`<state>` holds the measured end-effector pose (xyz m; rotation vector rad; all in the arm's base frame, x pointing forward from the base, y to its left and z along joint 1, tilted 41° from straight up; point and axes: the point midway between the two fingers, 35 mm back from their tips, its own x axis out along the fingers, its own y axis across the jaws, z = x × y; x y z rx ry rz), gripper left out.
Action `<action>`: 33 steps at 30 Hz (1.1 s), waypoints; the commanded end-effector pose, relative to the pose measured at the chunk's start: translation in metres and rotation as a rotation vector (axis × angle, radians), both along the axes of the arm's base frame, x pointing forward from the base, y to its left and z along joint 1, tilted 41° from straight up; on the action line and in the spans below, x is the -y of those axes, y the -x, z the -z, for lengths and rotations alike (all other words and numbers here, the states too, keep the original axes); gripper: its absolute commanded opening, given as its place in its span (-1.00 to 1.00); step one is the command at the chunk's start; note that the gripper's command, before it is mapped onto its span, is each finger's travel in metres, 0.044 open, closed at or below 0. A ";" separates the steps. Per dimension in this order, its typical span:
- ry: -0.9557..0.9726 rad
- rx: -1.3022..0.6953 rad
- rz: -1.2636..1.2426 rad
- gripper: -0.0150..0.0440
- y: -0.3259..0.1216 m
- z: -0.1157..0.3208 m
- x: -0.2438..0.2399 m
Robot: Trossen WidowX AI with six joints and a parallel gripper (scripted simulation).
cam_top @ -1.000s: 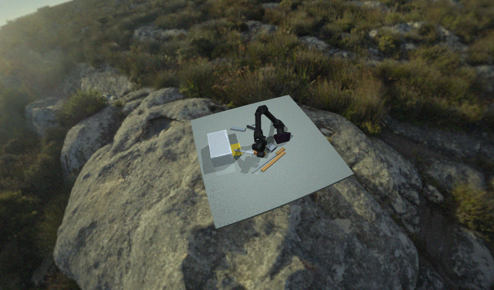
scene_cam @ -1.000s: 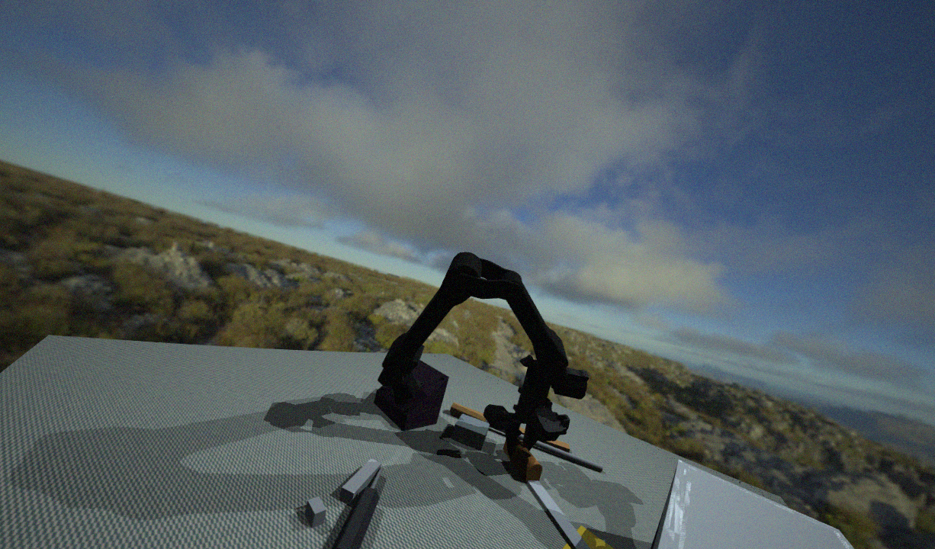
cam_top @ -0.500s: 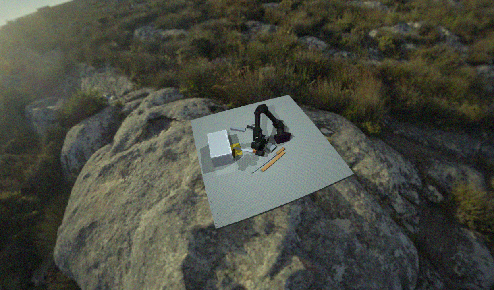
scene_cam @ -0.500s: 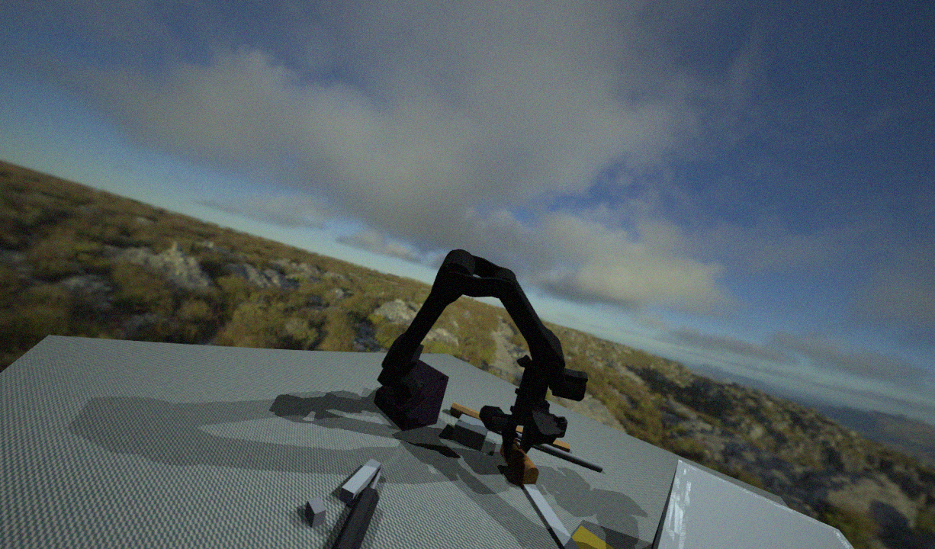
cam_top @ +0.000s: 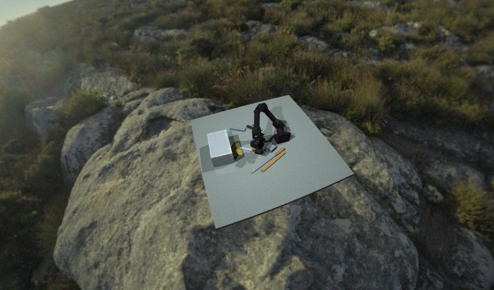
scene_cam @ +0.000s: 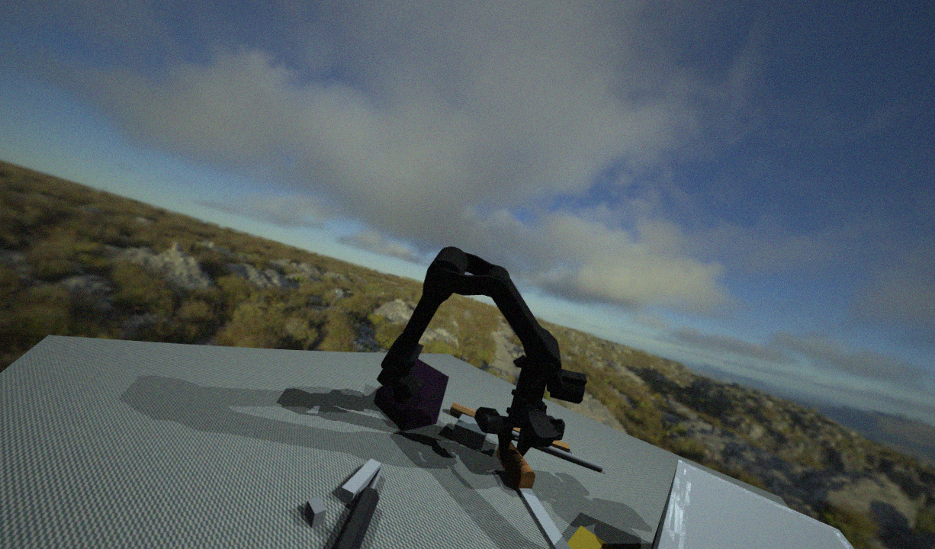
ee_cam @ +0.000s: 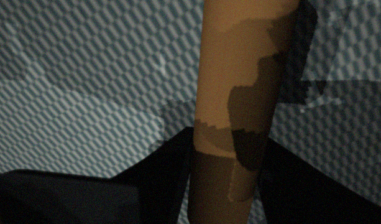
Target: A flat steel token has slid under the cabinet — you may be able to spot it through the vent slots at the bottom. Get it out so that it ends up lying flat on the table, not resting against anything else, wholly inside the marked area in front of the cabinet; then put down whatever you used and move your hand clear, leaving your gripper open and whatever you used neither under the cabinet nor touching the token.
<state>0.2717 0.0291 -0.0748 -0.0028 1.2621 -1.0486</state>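
My gripper [cam_top: 258, 150] [scene_cam: 512, 447] [ee_cam: 223, 138] is shut on the orange handle [cam_top: 254, 149] [scene_cam: 517, 472] [ee_cam: 237, 62] of a flat-bladed tool, low over the table. Its pale blade [cam_top: 245, 148] [scene_cam: 541, 516] points toward the cabinet, its far end beside the yellow marked area. The white cabinet [cam_top: 219, 143] [scene_cam: 743, 515] stands at the left in the top view. The yellow marked area [cam_top: 238, 148] [scene_cam: 583, 540] lies in front of it, partly in shadow. I cannot make out the steel token in any view; the cabinet's underside is hidden.
A grey block [cam_top: 270, 147] is near the gripper. A thin rod [cam_top: 264, 162] with an orange handle and an orange bar [cam_top: 274, 161] lie beside it. A pale bar [cam_top: 237, 129] [scene_cam: 361, 478], a dark bar [scene_cam: 356, 520] and a small grey block [scene_cam: 315, 511] lie on the opposite side.
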 end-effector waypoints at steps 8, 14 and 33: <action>0.001 0.003 -0.002 -0.49 0.000 -0.011 0.012; 0.002 0.003 -0.002 -0.49 0.000 -0.016 0.018; 0.004 0.003 -0.002 -0.49 0.001 -0.031 0.036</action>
